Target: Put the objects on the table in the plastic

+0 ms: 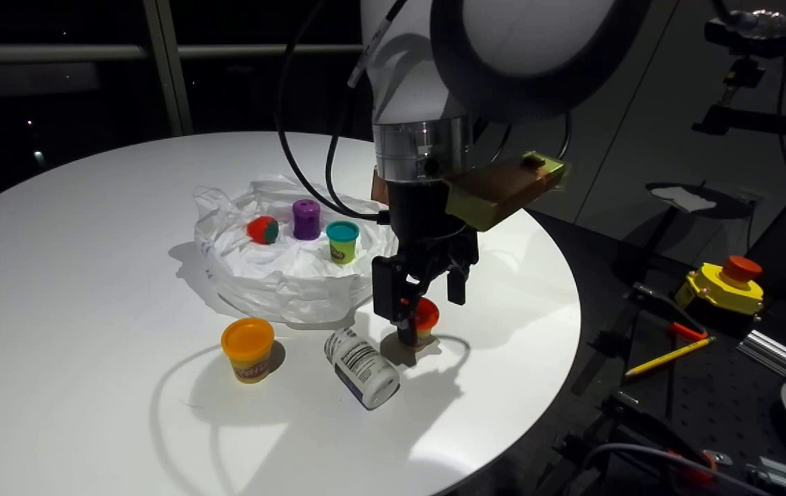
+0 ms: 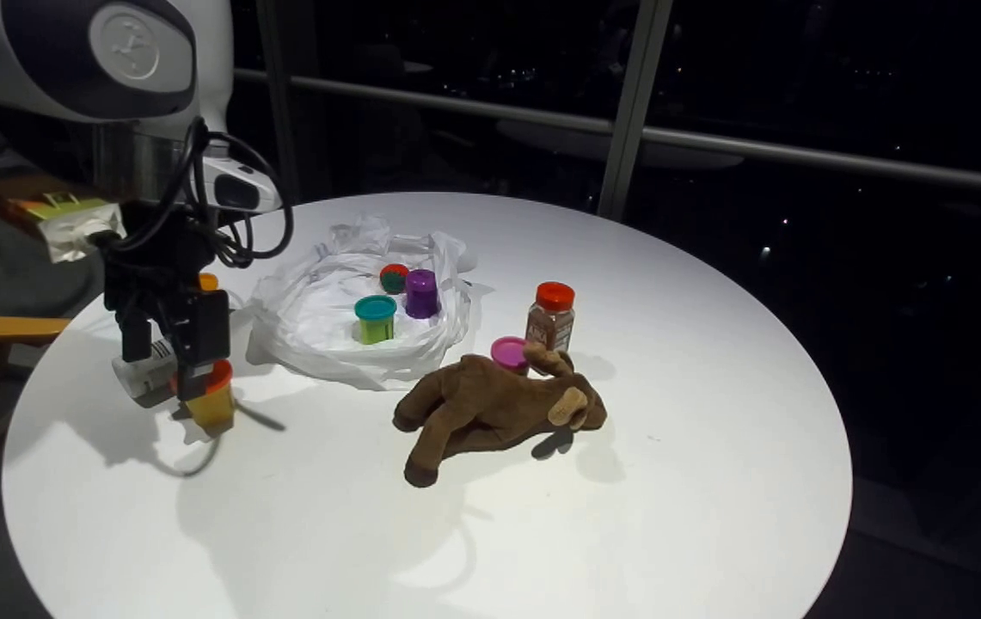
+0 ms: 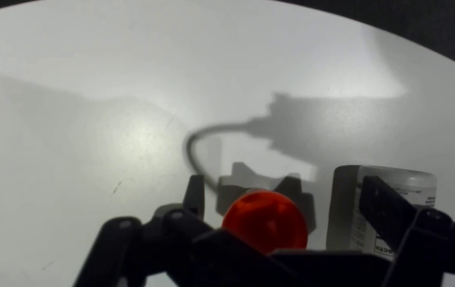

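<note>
We see the gripper (image 3: 283, 185) over the red-lidded tub (image 2: 213, 406), jaws wide apart; whether they touch it, we can't quite tell. Just beside the gripper lies the white bottle (image 1: 364, 372); near the gripper sits the plastic (image 1: 282, 303), holding the teal-lidded tub (image 1: 342, 244); well apart lies the brown plush animal (image 2: 494, 400).

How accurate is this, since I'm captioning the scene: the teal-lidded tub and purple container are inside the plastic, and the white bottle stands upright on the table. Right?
The white bottle isn't upright: it lies on its side on the table, as an exterior view shows. The teal-lidded tub and purple container are inside the plastic.
</note>
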